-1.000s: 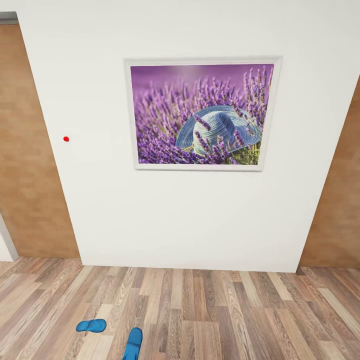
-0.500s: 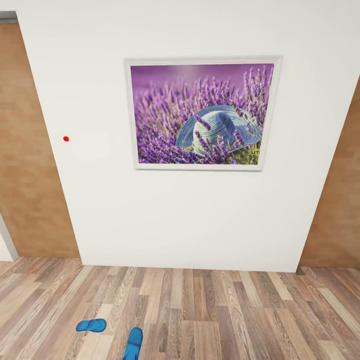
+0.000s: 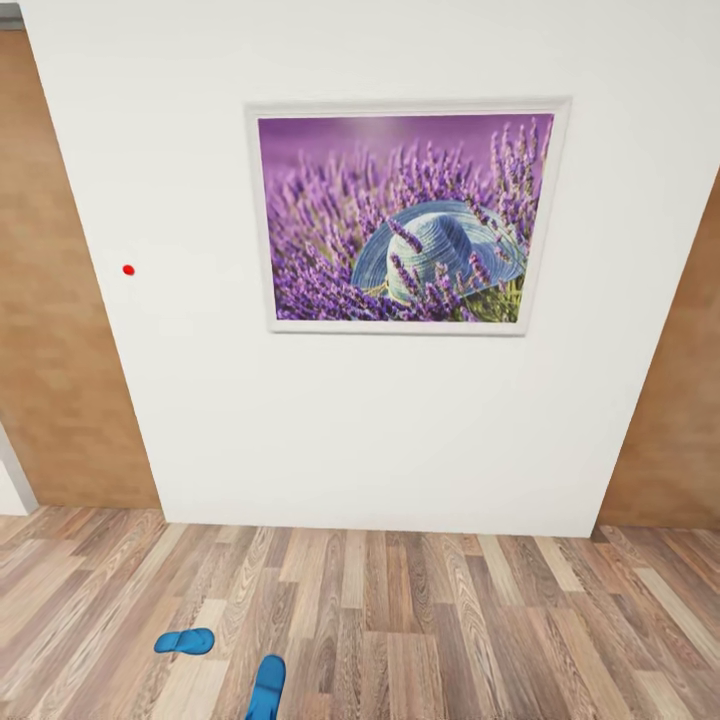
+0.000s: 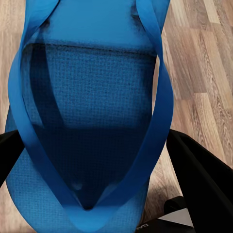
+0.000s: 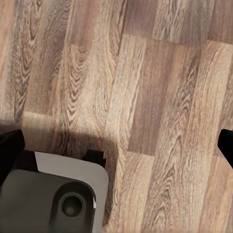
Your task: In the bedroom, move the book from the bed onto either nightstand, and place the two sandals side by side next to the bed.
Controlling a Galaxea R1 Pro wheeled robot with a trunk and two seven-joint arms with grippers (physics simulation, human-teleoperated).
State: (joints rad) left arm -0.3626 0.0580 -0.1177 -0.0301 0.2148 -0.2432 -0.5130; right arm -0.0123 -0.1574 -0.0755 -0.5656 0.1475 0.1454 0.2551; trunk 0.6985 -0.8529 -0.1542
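A bright blue sandal (image 4: pixel 92 97) sits very close in the left wrist view, strap side up, with my left gripper (image 4: pixel 104 165) shut on it and a black finger (image 4: pixel 204 179) on either side. The same sandal (image 3: pixel 267 688) shows at the bottom edge of the head view. The other sandal (image 3: pixel 184 641) lies flat on the wood-plank floor (image 3: pixel 450 620) just to its left. My right gripper (image 5: pixel 119 145) hangs open over bare planks, nothing between its fingers. The book, the bed and the nightstand are out of view.
A white wall (image 3: pixel 380 430) with a framed lavender-and-hat picture (image 3: pixel 400 215) stands straight ahead. Brown panels (image 3: pixel 60 350) flank it on both sides. A grey part of my base (image 5: pixel 58 194) shows in the right wrist view.
The whole head view has shifted slightly: the picture sits a little higher and larger, so the camera moved. The sandals have shifted slightly in relation to each other.
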